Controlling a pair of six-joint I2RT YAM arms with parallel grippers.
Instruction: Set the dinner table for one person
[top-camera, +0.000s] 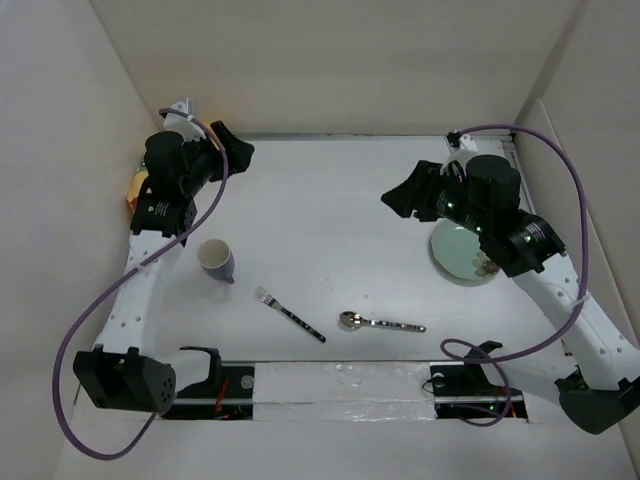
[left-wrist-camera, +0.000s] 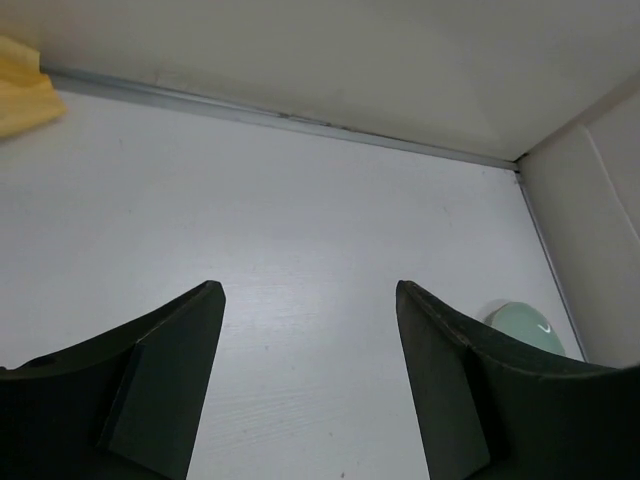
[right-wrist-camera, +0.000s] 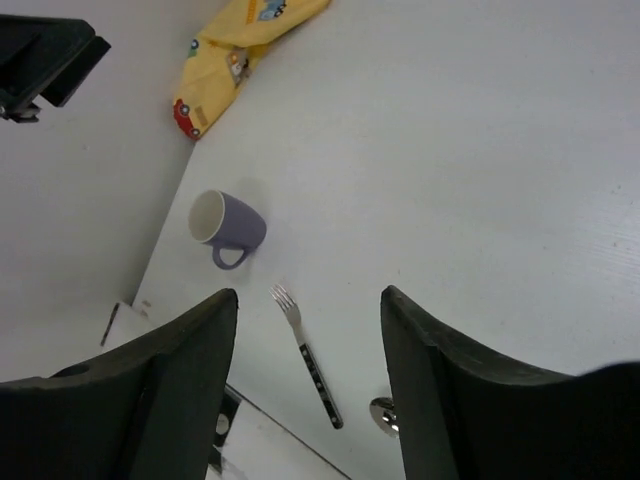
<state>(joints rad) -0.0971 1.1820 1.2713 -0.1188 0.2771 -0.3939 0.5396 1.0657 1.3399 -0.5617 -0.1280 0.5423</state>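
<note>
Dinner table: the large plain white rectangular work surface (top-camera: 330, 190) fills the space between white walls, with both arm bases at its near edge.
Left gripper: the black two-finger tool (left-wrist-camera: 308, 297) hangs over the far-left part of the table, fingers spread wide, nothing between them.
Right gripper: the black two-finger tool (right-wrist-camera: 308, 300) hangs over the right side of the table, its fingers likewise parted and empty.
Mug: a purple ceramic mug with a white inside (top-camera: 217, 261) sits on the left side, just beside the left arm.
Fork: a metal fork with a dark patterned handle (top-camera: 290, 313) lies right of the mug and nearer, tines pointing far-left.
Spoon: a shiny metal spoon with a patterned handle (top-camera: 380, 322) lies right of the fork, apart from it, bowl to the left.
Plate: a pale green round plate (top-camera: 455, 252) rests at the right, partly hidden by the right arm.
Cloth: a crumpled yellow cloth printed with cartoon cars (right-wrist-camera: 240, 50) lies at the far left, against the wall.
</note>
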